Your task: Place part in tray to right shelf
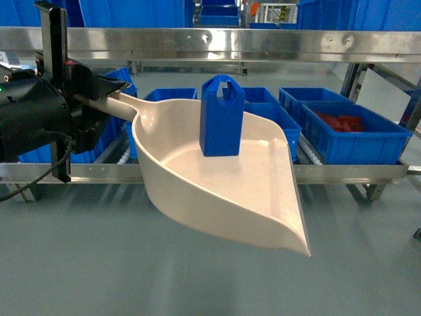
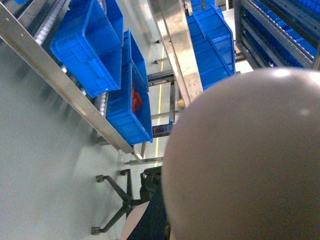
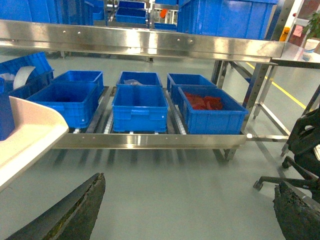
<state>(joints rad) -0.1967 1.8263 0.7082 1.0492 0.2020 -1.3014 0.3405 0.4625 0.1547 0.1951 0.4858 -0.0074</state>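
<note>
Part carried upright in the tray, short of the right shelf

The tray (image 1: 217,191) is held by its handle in the left hand (image 1: 99,92), pinched shut on it, its long axis running rightward and toward the camera. The part (image 1: 222,117) stands upright near its middle, right of that hand. The right shelf (image 1: 342,172) lies beyond. The right hand (image 3: 190,210) is seen spread and empty.

Blue crates (image 3: 140,107) sit in rows, one (image 3: 212,110) holding red pieces (image 3: 202,101); a black chair (image 3: 300,150) stands right.
</note>
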